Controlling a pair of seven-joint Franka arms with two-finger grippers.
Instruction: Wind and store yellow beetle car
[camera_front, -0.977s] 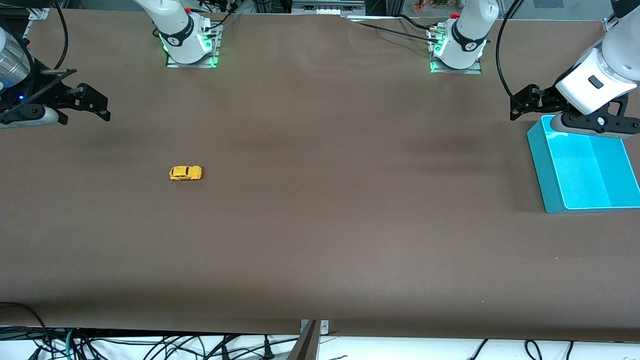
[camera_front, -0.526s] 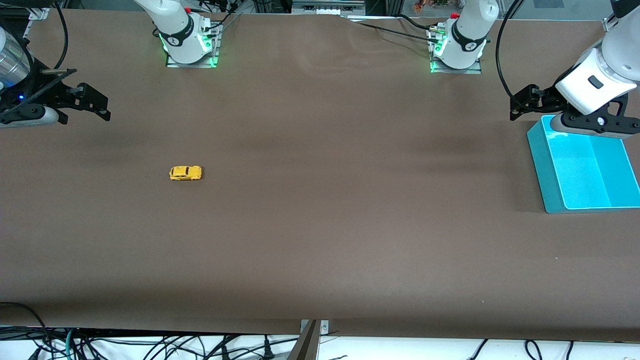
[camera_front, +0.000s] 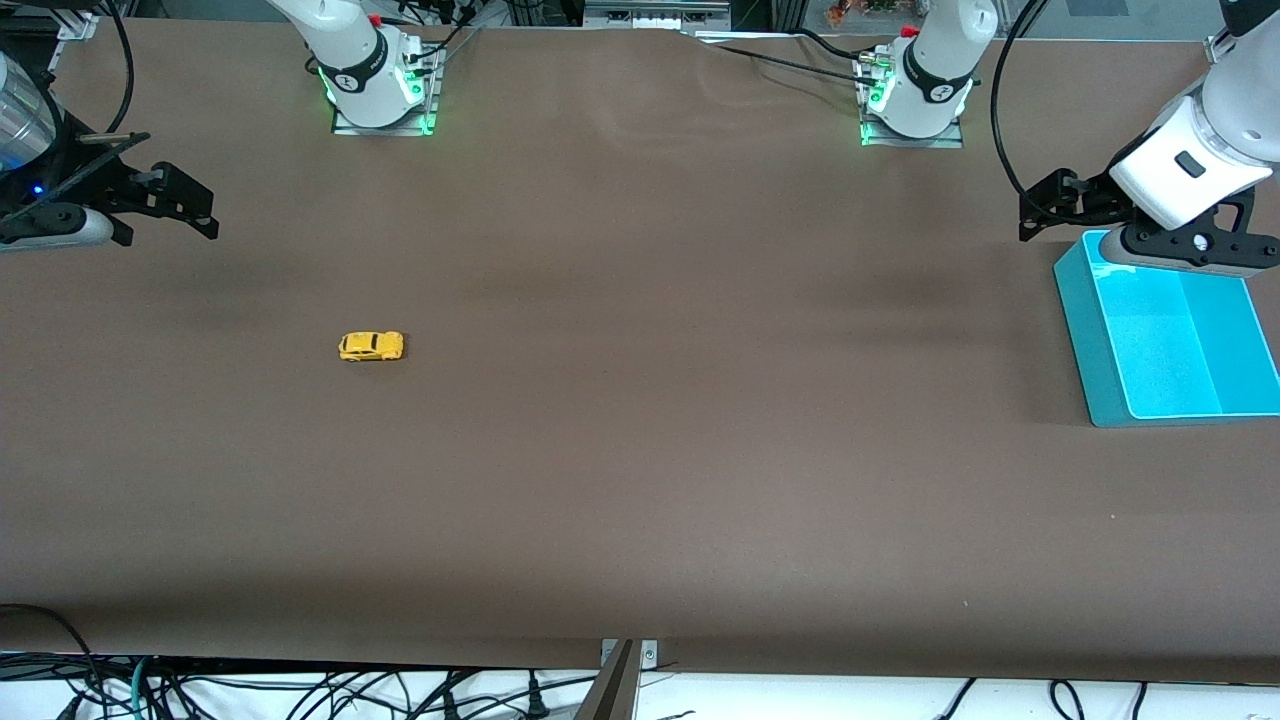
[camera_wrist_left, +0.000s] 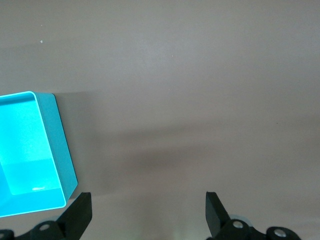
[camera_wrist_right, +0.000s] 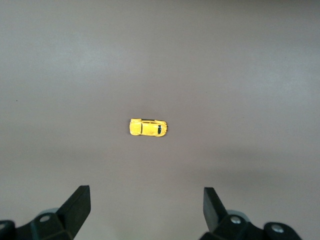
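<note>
Our right gripper (camera_front: 190, 205) is holding still, fingers spread and empty; left gripper (camera_front: 1040, 210) waits spread by the bin (camera_front: 1085, 340). Car (camera_front: 371, 346) sits untouched toward the right arm's end, so next we reach down for it

I can read no text, label, brand, number or sign in any of my views. The only marks I find are small dark round emblems on the white arm bases (camera_front: 372, 75) at the top of the front view, and their lettering is too small for me to make out. The yellow beetle car (camera_front: 371, 346) shows dark windows but no writing that I can read, either in the left middle of the front view or at the centre of the right wrist view (camera_wrist_right: 148, 127). The turquoise bin (camera_front: 1090, 340) at the right edge carries no label that I can see.
</note>
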